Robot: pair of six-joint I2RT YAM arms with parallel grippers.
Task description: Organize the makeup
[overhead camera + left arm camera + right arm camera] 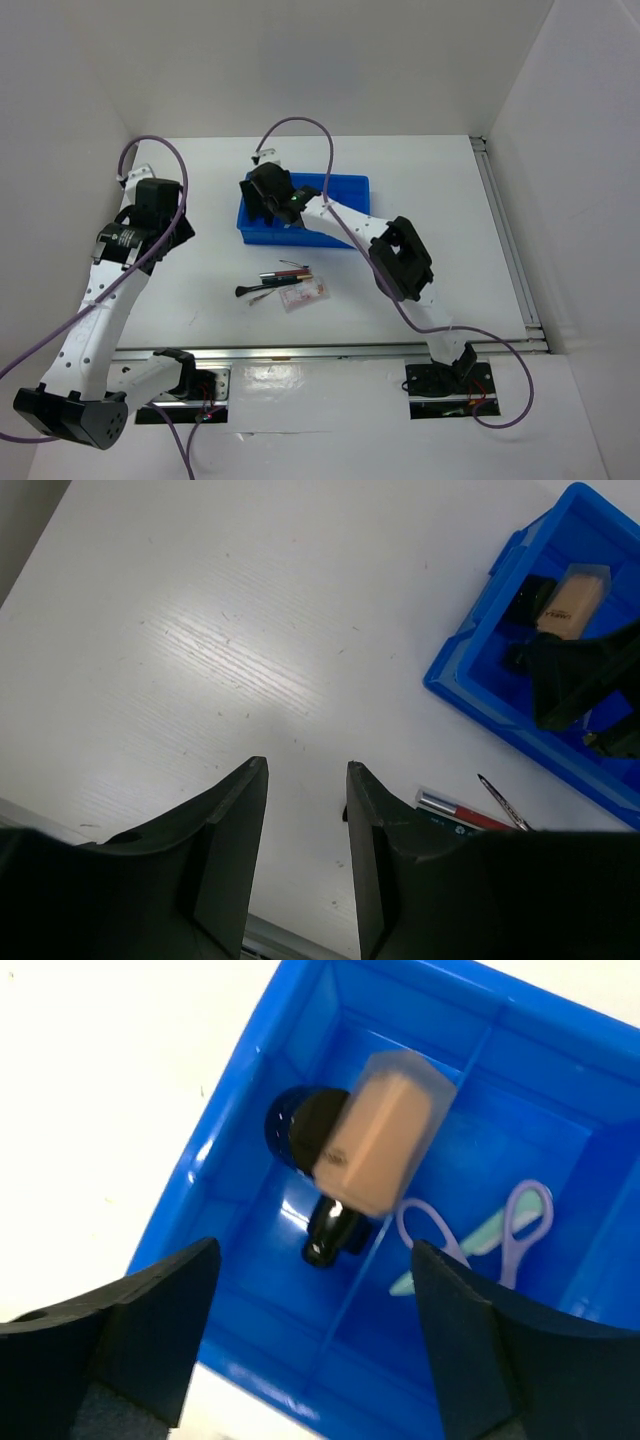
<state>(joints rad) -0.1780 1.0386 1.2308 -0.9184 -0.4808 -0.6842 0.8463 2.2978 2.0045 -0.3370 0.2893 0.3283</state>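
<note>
The white worktop (420,190) carries the blue tray (235,1110). Our right hand (315,1255) hangs over it, spread wide and gripping nothing. Our left hand (305,768) hovers over the worktop, half parted and empty. To finish this drop well, we judge, we should lift straight up, keeping both fingers off the tray walls. The tan stub (385,1130) shows blurred in the tray just beyond the right fingertips, by a dark tube (330,1230). The pencils (285,272) lie on the worktop near the tray.
</note>
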